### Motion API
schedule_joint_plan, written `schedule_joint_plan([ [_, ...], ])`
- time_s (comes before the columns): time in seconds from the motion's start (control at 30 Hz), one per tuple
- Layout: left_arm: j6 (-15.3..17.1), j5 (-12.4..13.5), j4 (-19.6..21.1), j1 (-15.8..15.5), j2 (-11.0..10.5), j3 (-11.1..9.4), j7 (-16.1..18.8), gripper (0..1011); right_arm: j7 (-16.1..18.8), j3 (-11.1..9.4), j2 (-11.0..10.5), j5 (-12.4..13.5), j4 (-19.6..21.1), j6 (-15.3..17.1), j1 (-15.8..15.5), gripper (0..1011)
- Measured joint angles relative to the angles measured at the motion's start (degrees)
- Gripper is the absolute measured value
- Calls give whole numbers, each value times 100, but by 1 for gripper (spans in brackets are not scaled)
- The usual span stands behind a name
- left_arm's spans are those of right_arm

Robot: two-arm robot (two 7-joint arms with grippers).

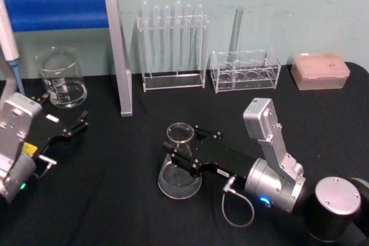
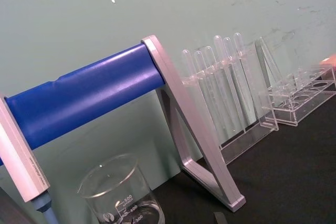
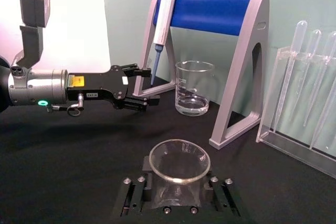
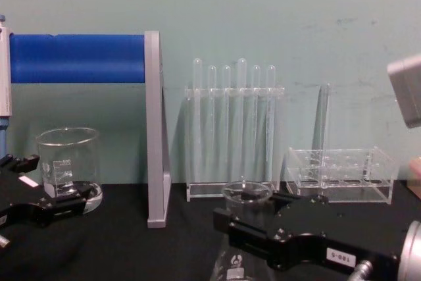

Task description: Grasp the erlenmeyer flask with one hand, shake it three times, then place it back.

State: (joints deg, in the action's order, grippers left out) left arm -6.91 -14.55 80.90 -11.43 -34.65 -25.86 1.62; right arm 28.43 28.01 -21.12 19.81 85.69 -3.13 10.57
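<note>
The erlenmeyer flask (image 1: 173,181) is clear glass with a wide base and stands on the black table (image 1: 132,200) near the middle front. My right gripper (image 1: 182,143) reaches in from the right and is opening around its neck just under the flared lip. In the right wrist view the flask (image 3: 178,181) sits between the two black fingers (image 3: 134,198). The chest view shows the flask (image 4: 234,262) low in the centre with the right gripper (image 4: 253,212) around it. My left gripper (image 1: 64,108) rests open at the left, beside the beaker.
A glass beaker (image 1: 60,79) stands at the back left under a blue-barred pipette stand (image 1: 57,10) holding a pipette (image 1: 8,44). Behind the flask are a test tube rack (image 1: 173,44), a second clear rack (image 1: 245,70) and a pink tip box (image 1: 320,70).
</note>
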Motion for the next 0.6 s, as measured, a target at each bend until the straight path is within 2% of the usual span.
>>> schedule_joint_plan([
  [0.13, 0, 0, 0, 0, 0, 0, 0, 1001, 0, -1, 0, 4, 0, -4, 2, 624],
  [0.17, 0, 0, 0, 0, 0, 0, 0, 1001, -1, -1, 1, 4, -1, -4, 2, 685],
  [0.37, 0, 0, 0, 0, 0, 0, 0, 1001, 0, -1, 0, 6, -1, -7, 1, 849],
  [0.4, 0, 0, 0, 0, 0, 0, 0, 1001, 0, -1, 0, 6, -1, -7, 1, 907],
  [0.6, 0, 0, 0, 0, 0, 0, 0, 1001, 0, 0, 0, 6, -1, -7, 1, 1002],
])
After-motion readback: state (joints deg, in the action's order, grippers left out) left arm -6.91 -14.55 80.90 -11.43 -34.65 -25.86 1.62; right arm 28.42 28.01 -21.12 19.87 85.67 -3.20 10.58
